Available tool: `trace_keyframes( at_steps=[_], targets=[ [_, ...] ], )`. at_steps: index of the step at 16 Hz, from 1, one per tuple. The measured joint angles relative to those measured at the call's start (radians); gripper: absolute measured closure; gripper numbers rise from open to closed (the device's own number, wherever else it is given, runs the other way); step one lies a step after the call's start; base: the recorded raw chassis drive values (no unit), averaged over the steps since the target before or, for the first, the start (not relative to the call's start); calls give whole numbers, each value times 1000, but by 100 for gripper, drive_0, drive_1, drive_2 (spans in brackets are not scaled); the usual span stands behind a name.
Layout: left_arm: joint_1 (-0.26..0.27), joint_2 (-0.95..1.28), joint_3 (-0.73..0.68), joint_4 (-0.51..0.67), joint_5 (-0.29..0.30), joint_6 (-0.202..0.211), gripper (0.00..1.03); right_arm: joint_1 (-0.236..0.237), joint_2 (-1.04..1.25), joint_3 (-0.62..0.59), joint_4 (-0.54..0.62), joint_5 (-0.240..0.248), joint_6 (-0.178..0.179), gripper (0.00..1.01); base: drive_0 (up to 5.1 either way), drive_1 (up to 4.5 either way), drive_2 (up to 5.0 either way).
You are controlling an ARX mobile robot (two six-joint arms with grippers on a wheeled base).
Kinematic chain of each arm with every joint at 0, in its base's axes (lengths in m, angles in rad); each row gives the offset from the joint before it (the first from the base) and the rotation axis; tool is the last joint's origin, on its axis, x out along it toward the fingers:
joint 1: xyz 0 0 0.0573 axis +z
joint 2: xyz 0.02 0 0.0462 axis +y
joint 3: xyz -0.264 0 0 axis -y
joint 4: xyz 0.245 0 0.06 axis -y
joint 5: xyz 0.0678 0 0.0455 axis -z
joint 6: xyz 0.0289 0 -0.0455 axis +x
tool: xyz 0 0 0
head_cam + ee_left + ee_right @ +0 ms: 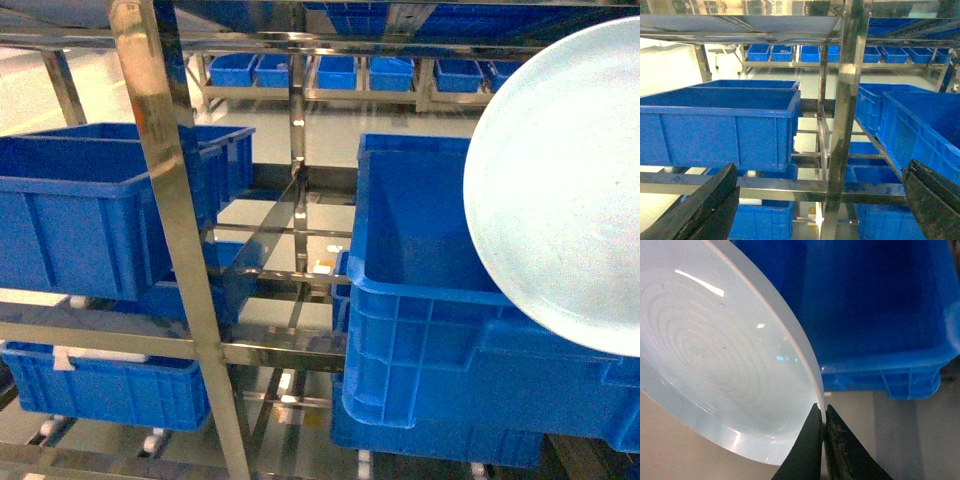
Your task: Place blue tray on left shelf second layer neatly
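Observation:
The pale blue tray (565, 190) hangs tilted on edge at the right of the head view, in front of a dark-blue crate (420, 300). In the right wrist view my right gripper (823, 412) is shut on the tray's (725, 355) rim, one black finger on each side. The steel left shelf (165, 200) stands at left with its upright and rails; crates sit on its tiers. My left gripper (820, 200) is open, its two dark fingers (705, 210) wide apart at the bottom corners, facing the shelf upright (847, 125). Neither gripper shows in the head view.
A large dark-blue crate (90, 210) fills the left shelf's upper visible tier, another (110, 385) sits below it. Stacked crates occupy the right rack. A row of small blue bins (330, 72) lines a far shelf across the pale floor.

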Motion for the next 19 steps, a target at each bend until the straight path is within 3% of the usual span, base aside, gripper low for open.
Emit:
trace_keyframes(
  at_steps=[1, 2, 7, 13, 15, 17, 19],
  targets=[
    [0, 0, 0, 0, 0, 0, 5, -6, 63, 51, -63, -25, 62, 99, 0, 0, 0],
    [0, 0, 0, 0, 0, 0, 5, -12, 140, 109, -109, -43, 147, 99, 0, 0, 0],
    [0, 0, 0, 0, 0, 0, 5, -24, 397, 327, -140, -122, 486, 99, 0, 0, 0],
    [0, 0, 0, 0, 0, 0, 5, -23, 459, 379, -194, -105, 565, 99, 0, 0, 0],
    [0, 0, 0, 0, 0, 0, 5, -23, 488, 394, -200, -56, 613, 99, 0, 0, 0],
    [0, 0, 0, 0, 0, 0, 5, -23, 503, 404, -148, -7, 689, 99, 0, 0, 0],
    [0, 0, 0, 0, 0, 0, 5, -20, 535, 435, -146, 7, 750, 99, 0, 0, 0]
  ],
)
